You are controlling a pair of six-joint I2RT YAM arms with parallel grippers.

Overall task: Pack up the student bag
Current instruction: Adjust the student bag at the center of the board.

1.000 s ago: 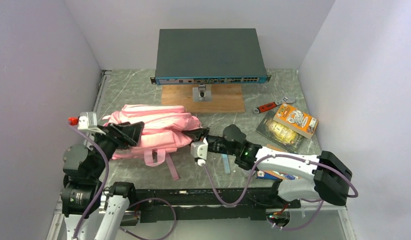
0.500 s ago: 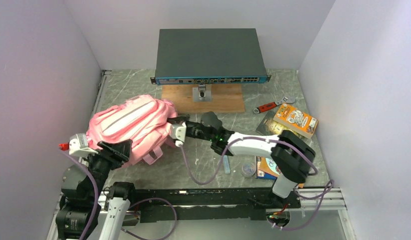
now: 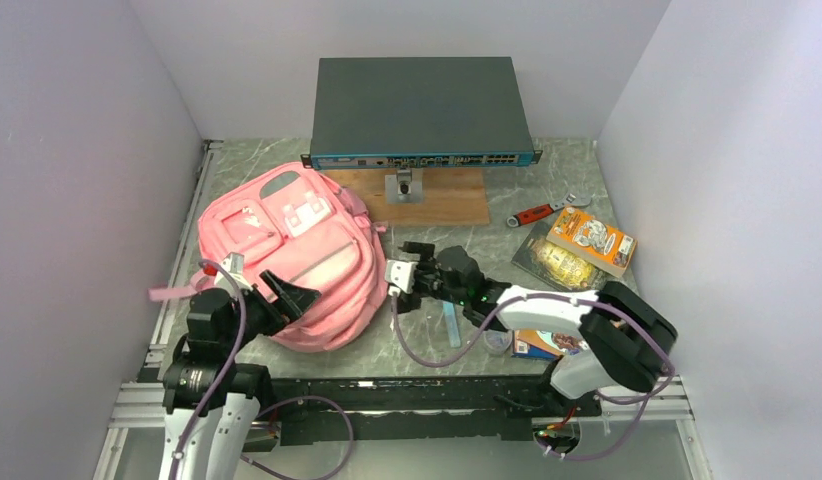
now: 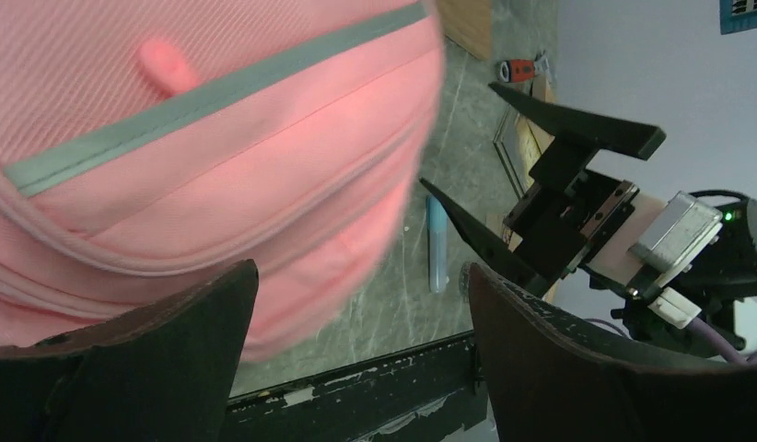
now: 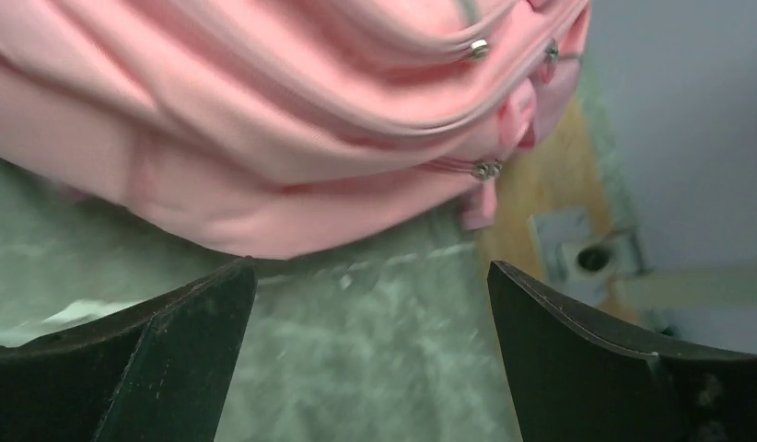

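The student bag (image 3: 292,250) is a soft pink backpack lying front side up on the left half of the table, its pockets and grey stripe showing. My left gripper (image 3: 292,293) hovers open over the bag's near edge. In the left wrist view the pink fabric (image 4: 200,138) fills the upper left, just beyond my left gripper (image 4: 361,304), and nothing sits between the jaws. My right gripper (image 3: 412,272) stands open just right of the bag, apart from it. The right wrist view shows the bag's side (image 5: 264,120) with its zip pulls (image 5: 488,168) beyond my right gripper (image 5: 370,276).
A dark network switch (image 3: 419,110) stands at the back on a wooden board (image 3: 442,200). At the right lie a red-handled tool (image 3: 535,213), an orange box (image 3: 591,240) and a clear food packet (image 3: 562,265). A light-blue pen (image 3: 451,325) and a booklet (image 3: 542,345) lie under the right arm.
The bag went from lying folded on its side to lying front up, a little further back. Both grippers let go of it and opened; the right one drew back to the right.
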